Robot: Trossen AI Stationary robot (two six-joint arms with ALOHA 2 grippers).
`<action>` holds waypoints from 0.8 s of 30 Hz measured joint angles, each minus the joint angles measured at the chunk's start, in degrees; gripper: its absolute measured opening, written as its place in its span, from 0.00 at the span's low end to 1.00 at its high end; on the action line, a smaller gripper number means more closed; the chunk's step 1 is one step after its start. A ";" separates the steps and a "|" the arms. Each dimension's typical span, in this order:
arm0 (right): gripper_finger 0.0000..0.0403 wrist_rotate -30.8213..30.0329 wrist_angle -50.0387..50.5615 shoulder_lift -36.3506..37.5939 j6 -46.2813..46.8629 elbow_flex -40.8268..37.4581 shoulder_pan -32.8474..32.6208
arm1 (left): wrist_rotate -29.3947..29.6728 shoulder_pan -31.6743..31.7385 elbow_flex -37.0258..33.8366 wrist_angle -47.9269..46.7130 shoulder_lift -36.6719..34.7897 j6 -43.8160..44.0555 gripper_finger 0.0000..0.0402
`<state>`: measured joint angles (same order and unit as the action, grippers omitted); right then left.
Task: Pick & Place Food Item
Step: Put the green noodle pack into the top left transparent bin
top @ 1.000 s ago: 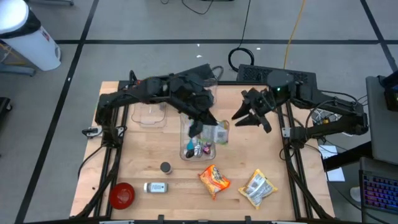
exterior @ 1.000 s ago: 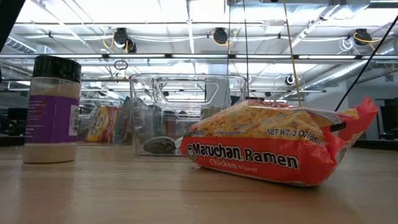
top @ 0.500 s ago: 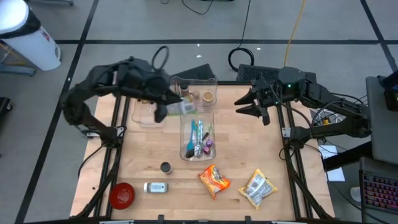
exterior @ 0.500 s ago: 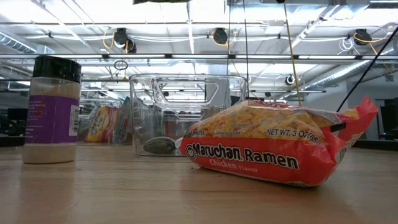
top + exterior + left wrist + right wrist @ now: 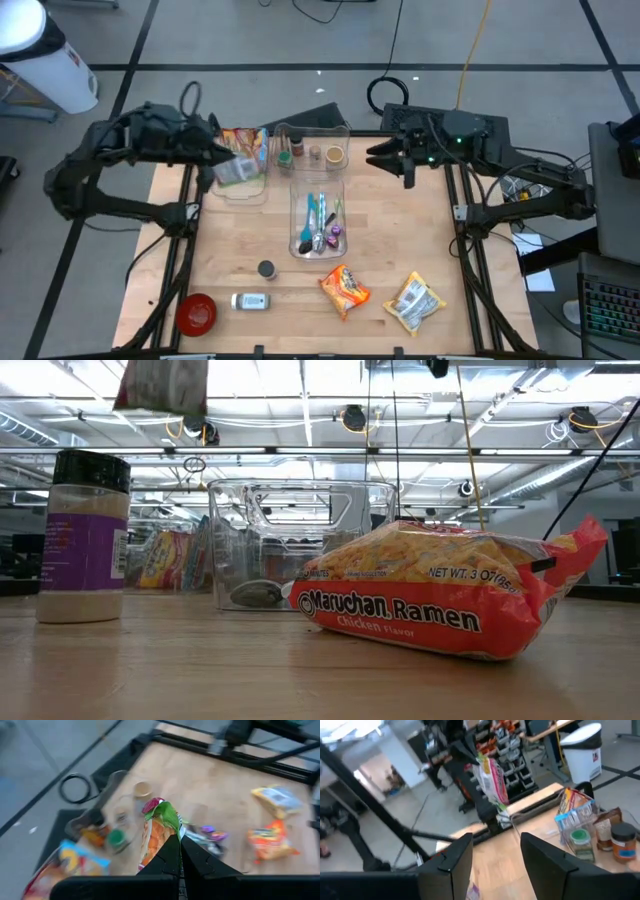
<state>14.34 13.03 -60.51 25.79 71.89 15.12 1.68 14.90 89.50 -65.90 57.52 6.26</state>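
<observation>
In the high view the left claw [image 5: 222, 160] sits at upper left, pinched tight on a snack bag [image 5: 237, 172] held above the clear bin [image 5: 243, 190] at the tabletop's [image 5: 400, 250] back left corner. The right claw [image 5: 385, 160], upper right of centre, stands spread with nothing between its fingers.

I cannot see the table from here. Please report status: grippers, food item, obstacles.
Left gripper shut on snack bag, raised above clear bin. Right gripper open, empty, waiting at back edge. Nothing in the way.
</observation>
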 joint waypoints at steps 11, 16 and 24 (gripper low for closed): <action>0.38 -8.51 -17.04 -0.13 6.99 -14.07 -4.34 | -3.84 18.23 -13.68 1.86 -6.63 -9.66 0.00; 0.37 -8.53 -19.27 -0.11 9.68 -17.26 -4.80 | -14.80 27.84 -19.55 10.17 -6.32 -15.65 0.00; 0.37 -8.49 -19.10 -0.08 7.41 -17.63 -4.27 | -28.01 44.75 -22.98 12.20 -1.90 -23.05 0.00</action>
<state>5.85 -6.07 -60.60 33.20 54.26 10.86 -26.33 59.65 66.52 -53.70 55.62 -16.79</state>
